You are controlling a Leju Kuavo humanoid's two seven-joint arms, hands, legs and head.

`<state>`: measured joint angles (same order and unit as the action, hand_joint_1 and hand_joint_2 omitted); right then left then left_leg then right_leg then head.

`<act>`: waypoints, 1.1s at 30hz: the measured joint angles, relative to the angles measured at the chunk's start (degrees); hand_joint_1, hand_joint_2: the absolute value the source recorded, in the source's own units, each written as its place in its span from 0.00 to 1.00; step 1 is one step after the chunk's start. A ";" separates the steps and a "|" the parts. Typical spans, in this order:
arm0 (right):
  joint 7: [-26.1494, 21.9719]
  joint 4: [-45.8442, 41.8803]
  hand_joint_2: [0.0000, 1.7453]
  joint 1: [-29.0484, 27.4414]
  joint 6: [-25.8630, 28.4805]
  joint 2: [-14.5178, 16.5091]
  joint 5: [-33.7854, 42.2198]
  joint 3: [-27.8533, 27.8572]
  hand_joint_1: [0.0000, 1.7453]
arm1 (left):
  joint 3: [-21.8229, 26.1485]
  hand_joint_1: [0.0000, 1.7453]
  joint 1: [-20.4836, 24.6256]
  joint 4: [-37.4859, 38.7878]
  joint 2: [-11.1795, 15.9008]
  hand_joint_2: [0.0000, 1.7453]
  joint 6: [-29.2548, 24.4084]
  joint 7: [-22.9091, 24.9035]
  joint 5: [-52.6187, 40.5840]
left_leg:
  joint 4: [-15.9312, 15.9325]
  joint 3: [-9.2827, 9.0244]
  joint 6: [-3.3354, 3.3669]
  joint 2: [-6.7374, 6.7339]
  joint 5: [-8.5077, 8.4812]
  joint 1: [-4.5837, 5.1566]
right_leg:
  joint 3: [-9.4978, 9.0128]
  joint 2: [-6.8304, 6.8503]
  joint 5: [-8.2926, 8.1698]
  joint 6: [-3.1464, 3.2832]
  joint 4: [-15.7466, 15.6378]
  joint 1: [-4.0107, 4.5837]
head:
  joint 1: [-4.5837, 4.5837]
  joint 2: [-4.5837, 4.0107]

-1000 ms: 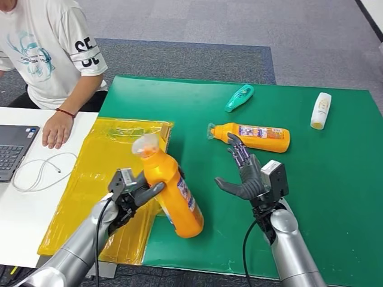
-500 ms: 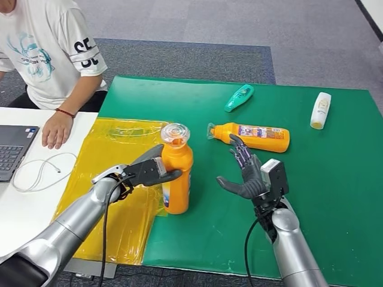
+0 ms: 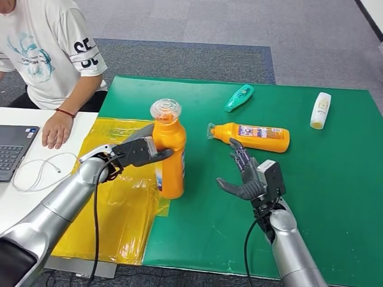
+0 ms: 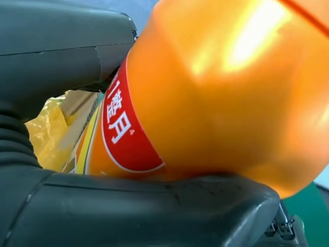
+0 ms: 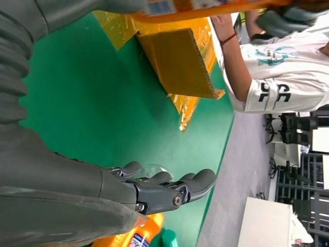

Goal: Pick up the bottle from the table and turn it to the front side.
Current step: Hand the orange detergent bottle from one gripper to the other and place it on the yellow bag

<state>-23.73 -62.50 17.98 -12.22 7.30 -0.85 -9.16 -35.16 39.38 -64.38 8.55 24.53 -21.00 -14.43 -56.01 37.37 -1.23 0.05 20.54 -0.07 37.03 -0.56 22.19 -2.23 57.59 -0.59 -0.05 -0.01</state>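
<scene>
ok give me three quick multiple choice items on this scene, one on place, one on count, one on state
1. Where does the white bottle lie?
A. far right of the green mat
B. on the yellow bag
C. beside the laptop

2. How many orange bottles show in the head view?
A. one
B. two
C. four

3. How is the orange bottle in the left robot hand?
A. lying flat
B. upside down
C. upright, cap up

Answers:
1 A: it lies near the mat's far right edge.
2 B: one is held, and a second orange bottle lies on the mat.
3 C: its clear cap is on top.
</scene>
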 joint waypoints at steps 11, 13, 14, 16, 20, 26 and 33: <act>-0.72 5.09 1.00 3.57 -0.99 0.21 0.30 -0.07 0.00 | -8.42 1.00 13.41 5.69 4.94 0.00 11.49 3.53 3.15 | 0.00 0.00 -0.08 0.00 -0.08 -0.05 | 0.02 -0.01 -0.06 0.04 0.05 0.04 | 0.00 0.01; -0.79 5.78 1.00 4.06 -1.10 0.29 0.37 -0.08 0.00 | -9.86 1.00 15.11 6.54 5.50 0.00 12.43 3.90 3.63 | 0.00 0.01 -0.09 0.01 -0.08 -0.05 | 0.02 -0.01 -0.06 0.04 0.06 0.04 | -0.01 0.01; -0.83 6.13 1.00 4.33 -1.22 0.33 0.40 -0.13 0.00 | -10.79 1.00 16.09 6.92 5.81 0.00 13.65 4.37 4.23 | 0.00 0.01 -0.09 0.01 -0.08 -0.05 | 0.03 -0.01 -0.06 0.04 0.07 0.05 | -0.01 0.01; -0.88 6.95 1.00 4.95 -1.45 0.43 0.48 -0.42 0.00 | -13.37 1.00 18.89 7.68 6.56 0.00 17.47 5.84 6.18 | 0.00 0.01 -0.09 0.00 -0.08 -0.06 | 0.04 -0.02 -0.06 0.04 0.07 0.05 | 0.00 0.01; -0.72 8.80 1.00 6.06 -0.91 0.87 0.67 -1.21 0.00 | -21.22 1.00 27.20 9.00 7.64 0.00 24.00 10.20 10.70 | 0.00 0.01 -0.09 0.01 -0.08 -0.06 | 0.05 0.01 -0.06 0.04 0.06 0.05 | -0.01 0.01; 0.15 9.54 1.00 6.50 0.17 1.16 0.66 -1.56 0.00 | -33.02 1.00 36.40 9.26 6.81 0.00 22.81 15.30 13.62 | 0.00 0.01 -0.09 0.02 -0.08 -0.05 | 0.01 0.00 -0.06 0.04 0.06 0.03 | 0.01 -0.01; 1.15 9.54 1.00 6.83 0.86 1.18 0.07 -1.57 0.00 | -41.73 1.00 40.59 9.21 5.48 0.00 20.55 16.49 11.08 | 0.00 0.00 -0.09 0.01 -0.08 -0.05 | 0.02 -0.01 -0.06 0.04 0.06 0.04 | -0.01 0.00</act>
<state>-22.58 -52.96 24.80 -11.36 8.48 -0.78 -10.73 -76.89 79.97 -55.17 14.03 45.08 -4.50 -3.35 -56.01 37.38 -1.32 0.06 20.46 -0.12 37.05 -0.57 22.12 -2.19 57.66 -0.56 -0.06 0.00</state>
